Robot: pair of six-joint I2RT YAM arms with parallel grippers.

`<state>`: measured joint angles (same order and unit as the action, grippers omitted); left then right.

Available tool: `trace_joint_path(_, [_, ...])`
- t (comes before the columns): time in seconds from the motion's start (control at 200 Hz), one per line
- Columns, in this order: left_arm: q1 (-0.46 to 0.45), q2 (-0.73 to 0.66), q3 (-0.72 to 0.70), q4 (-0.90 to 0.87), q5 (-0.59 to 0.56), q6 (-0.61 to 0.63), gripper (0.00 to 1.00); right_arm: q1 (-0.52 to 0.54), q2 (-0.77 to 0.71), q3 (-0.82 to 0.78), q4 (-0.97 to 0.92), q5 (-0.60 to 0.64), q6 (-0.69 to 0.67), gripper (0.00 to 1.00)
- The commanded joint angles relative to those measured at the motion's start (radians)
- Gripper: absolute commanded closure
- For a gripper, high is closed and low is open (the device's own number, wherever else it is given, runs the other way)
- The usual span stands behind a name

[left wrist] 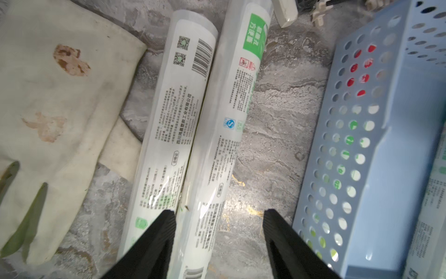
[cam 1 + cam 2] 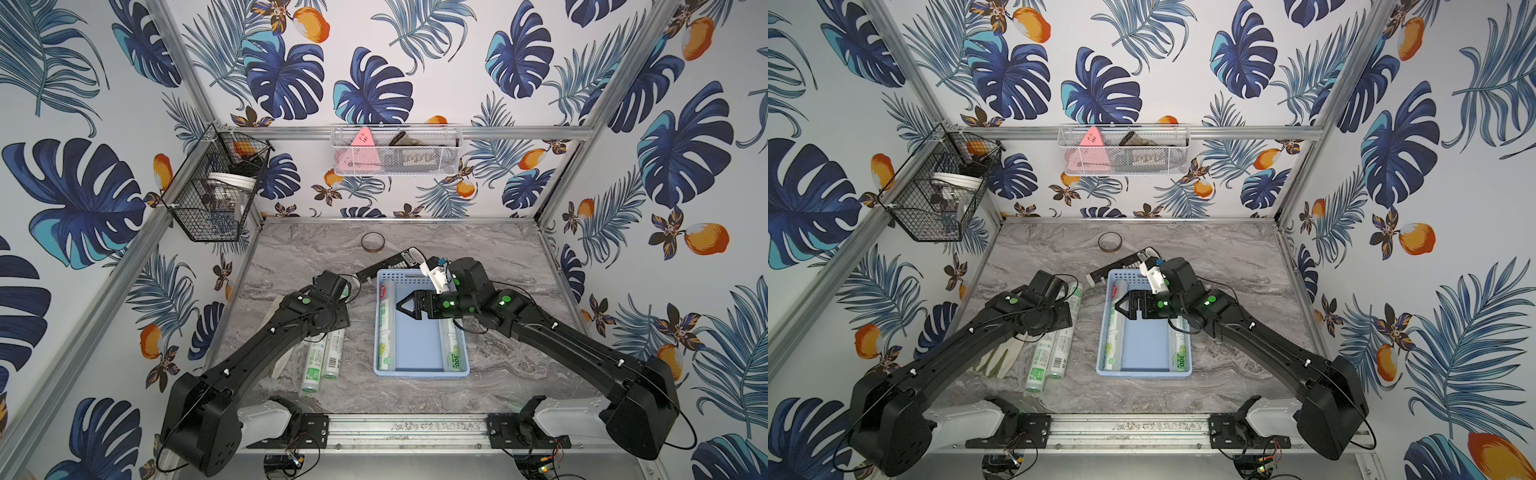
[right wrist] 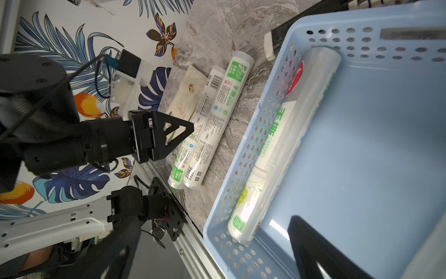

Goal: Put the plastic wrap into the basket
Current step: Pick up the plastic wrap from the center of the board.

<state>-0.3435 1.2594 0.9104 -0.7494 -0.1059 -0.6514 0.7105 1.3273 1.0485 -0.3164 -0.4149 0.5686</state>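
Marble tabletop point(image 2: 498, 257) under leafy wallpaper carries the basket point(image 2: 419, 371) at centre. Two rolls point(image 2: 384, 332) lie inside it, one along each long wall. Two more rolls point(image 2: 328, 357) lie side by side on the table to its left, beside a glove point(image 1: 60, 96). Left gripper point(image 1: 218, 213) is still above these rolls, jaws apart, not clamped. Right gripper point(image 2: 401, 308) hangs over the basket, spread wide, empty.

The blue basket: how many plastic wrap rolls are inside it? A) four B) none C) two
C: one plastic wrap roll lies along one long wall of the basket, and a second roll lies along the opposite wall.
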Motion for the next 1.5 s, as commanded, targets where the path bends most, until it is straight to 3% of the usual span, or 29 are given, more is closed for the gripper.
trace_joint_path(0.0, [0.08, 0.06, 0.017, 0.072, 0.149, 0.104, 0.36, 0.001, 0.044, 0.048, 0.013, -0.062, 0.068, 0.0])
trace_joint_path(0.105, [0.099, 0.102, 0.03, 0.083, 0.159, 0.136, 0.41, 0.001, 0.067, 0.024, 0.051, -0.089, 0.124, 0.0])
trace_joint_path(0.28, [0.107, 0.162, 0.035, 0.092, 0.149, 0.166, 0.39, 0.001, 0.08, 0.029, 0.019, -0.071, 0.1, 0.0])
trace_joint_path(0.48, [0.107, 0.189, 0.02, 0.136, 0.135, 0.155, 0.38, 0.018, 0.15, 0.081, 0.063, -0.143, 0.105, 0.04])
trace_joint_path(0.545, [0.107, 0.202, 0.023, 0.142, 0.14, 0.145, 0.38, 0.042, 0.191, 0.129, 0.034, -0.088, 0.094, 0.07])
trace_joint_path(0.766, [0.107, 0.233, -0.007, 0.184, 0.155, 0.137, 0.39, 0.167, 0.361, 0.324, -0.207, 0.27, 0.012, 0.14])
trace_joint_path(0.961, [0.107, 0.258, -0.029, 0.228, 0.174, 0.127, 0.4, 0.255, 0.439, 0.366, -0.167, 0.312, 0.002, 0.22])
trace_joint_path(1.146, [0.107, 0.285, -0.038, 0.241, 0.182, 0.123, 0.4, 0.301, 0.486, 0.397, -0.164, 0.4, -0.009, 0.22])
trace_joint_path(1.496, [0.104, 0.332, -0.028, 0.252, 0.174, 0.146, 0.35, 0.302, 0.536, 0.399, -0.149, 0.362, -0.019, 0.2])
